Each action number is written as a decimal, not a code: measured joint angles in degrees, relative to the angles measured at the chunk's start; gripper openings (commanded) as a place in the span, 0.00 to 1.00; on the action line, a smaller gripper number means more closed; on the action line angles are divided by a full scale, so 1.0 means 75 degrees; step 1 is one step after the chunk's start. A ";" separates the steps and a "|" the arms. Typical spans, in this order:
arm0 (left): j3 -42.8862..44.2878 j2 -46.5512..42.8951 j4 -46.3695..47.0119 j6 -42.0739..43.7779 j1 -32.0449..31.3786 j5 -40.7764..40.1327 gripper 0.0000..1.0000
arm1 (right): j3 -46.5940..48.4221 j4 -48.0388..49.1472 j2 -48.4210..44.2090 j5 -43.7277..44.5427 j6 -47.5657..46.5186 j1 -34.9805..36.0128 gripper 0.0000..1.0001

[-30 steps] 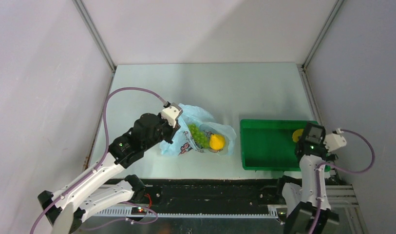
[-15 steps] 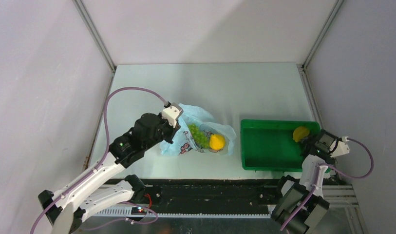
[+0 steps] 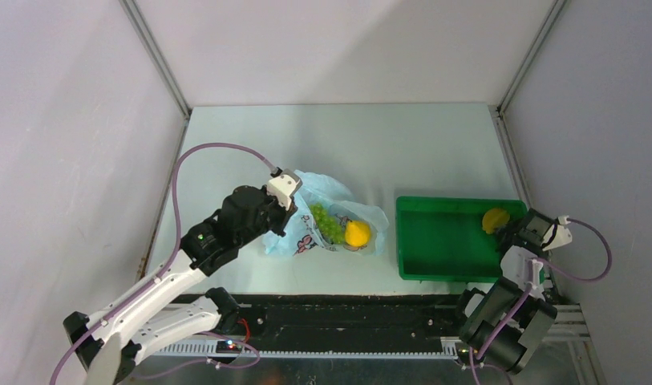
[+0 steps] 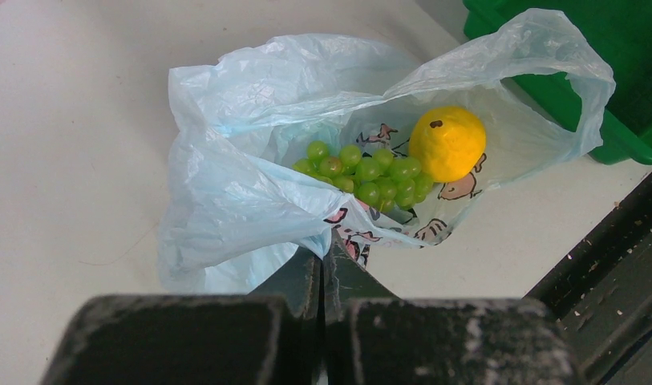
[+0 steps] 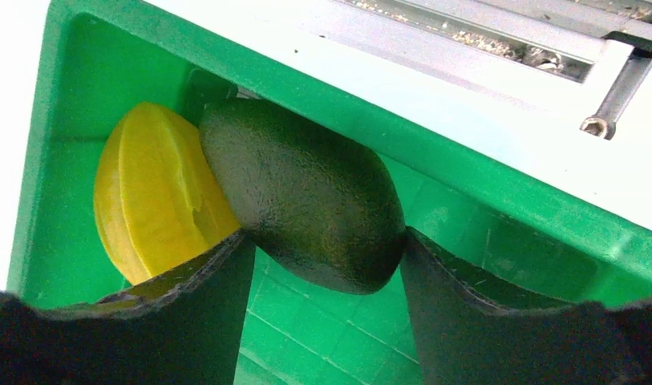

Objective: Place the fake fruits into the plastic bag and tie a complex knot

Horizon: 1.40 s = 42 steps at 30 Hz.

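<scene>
The light-blue plastic bag [image 3: 306,239] lies on the table with its mouth open toward the tray. The green grapes [image 3: 326,223] and a round yellow fruit [image 3: 357,233] lie inside it; the left wrist view shows the bag [image 4: 226,184], grapes [image 4: 362,172] and fruit [image 4: 447,143]. My left gripper [image 4: 324,257] is shut on the bag's near edge [image 3: 281,228]. My right gripper [image 5: 324,237] is inside the green tray [image 3: 435,241], its fingers touching both sides of a dark green avocado [image 5: 306,192]. A yellow ridged fruit [image 5: 146,192] lies against the avocado.
The yellow ridged fruit [image 3: 494,219] lies in the tray's far right corner, beside my right gripper [image 3: 511,234]. The tray's wall [image 5: 467,184] rises close behind the avocado. The tray's corner [image 4: 619,48] is just past the bag's handle loop. A black rail runs along the near table edge.
My right arm has folded down and to the right, bringing its gripper low into the tray's right end beside the yellow ridged fruit. The left arm and bag have not moved.
</scene>
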 measured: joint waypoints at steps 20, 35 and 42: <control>0.0000 -0.0090 0.0000 -0.0003 0.0000 0.0079 0.00 | 0.0003 -0.0664 -0.2527 -0.0571 -0.0391 0.0064 0.36; 0.0000 -0.0274 0.0012 -0.0006 0.0000 0.0090 0.00 | 0.0737 -0.1367 -0.4179 -0.3544 -0.0930 0.3491 0.32; 0.0000 -0.0271 0.0009 -0.0009 0.0000 0.0085 0.00 | 0.1542 -0.0682 -0.3107 -0.4211 -0.1448 0.7085 0.31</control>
